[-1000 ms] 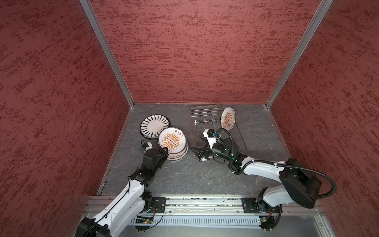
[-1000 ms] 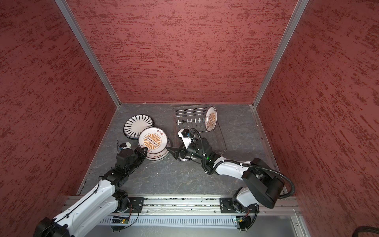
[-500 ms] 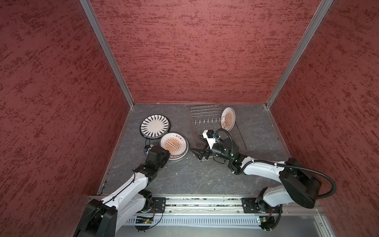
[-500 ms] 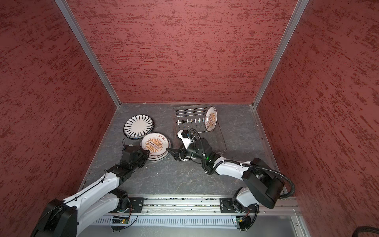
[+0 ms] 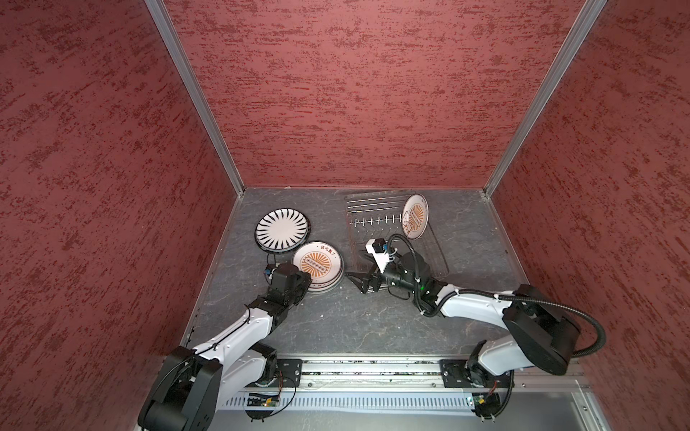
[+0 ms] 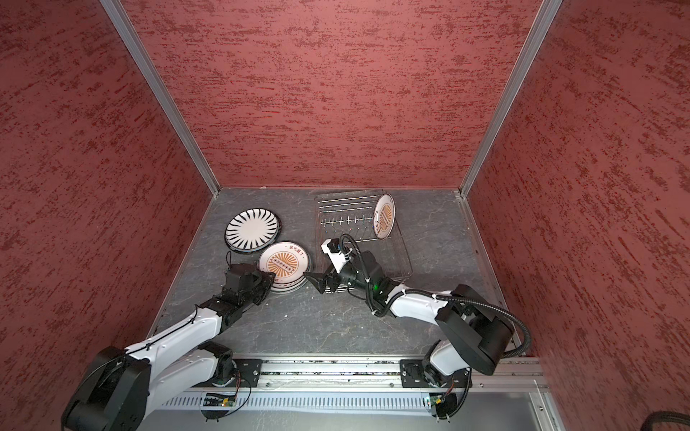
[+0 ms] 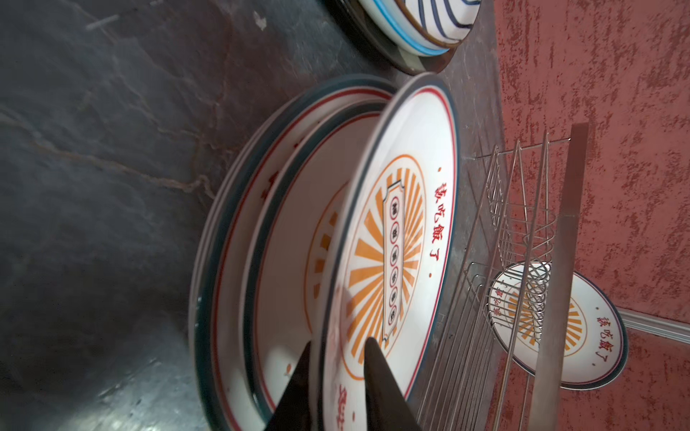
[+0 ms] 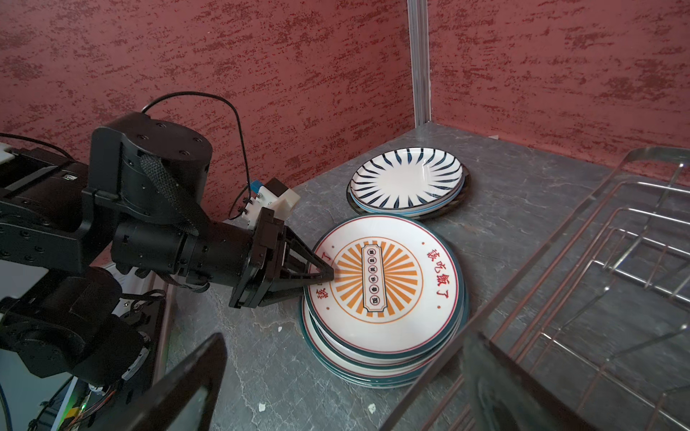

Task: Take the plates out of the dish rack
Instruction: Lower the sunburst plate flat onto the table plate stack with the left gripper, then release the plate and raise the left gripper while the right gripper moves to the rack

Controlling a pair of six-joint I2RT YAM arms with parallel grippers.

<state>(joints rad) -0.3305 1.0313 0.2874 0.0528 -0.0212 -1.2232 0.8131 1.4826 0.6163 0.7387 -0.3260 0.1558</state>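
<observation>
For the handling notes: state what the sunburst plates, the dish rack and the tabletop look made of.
Sunburst plates: probably glazed ceramic; glossy white faces with printed orange rays.
Dish rack: bare metal wire, likely steel; thin, silvery, shiny rods.
Tabletop: dark grey with pale veins; stone or a stone-look laminate.

You have one rack [image 5: 377, 221], with one sunburst plate [image 5: 415, 221] standing in it. Off the rack you have two stacks. One is topped by a single striped plate [image 5: 282, 228], with at least one dark plate [image 7: 373, 35] under it. The other shows two more sunburst plates, the top plate [image 5: 316, 262] and the second plate [image 7: 291, 268], over further rims you cannot count exactly. That gives you more than three sunburst plates. You have two arms, the left arm [image 5: 242, 332] and the right arm [image 5: 470, 306].
</observation>
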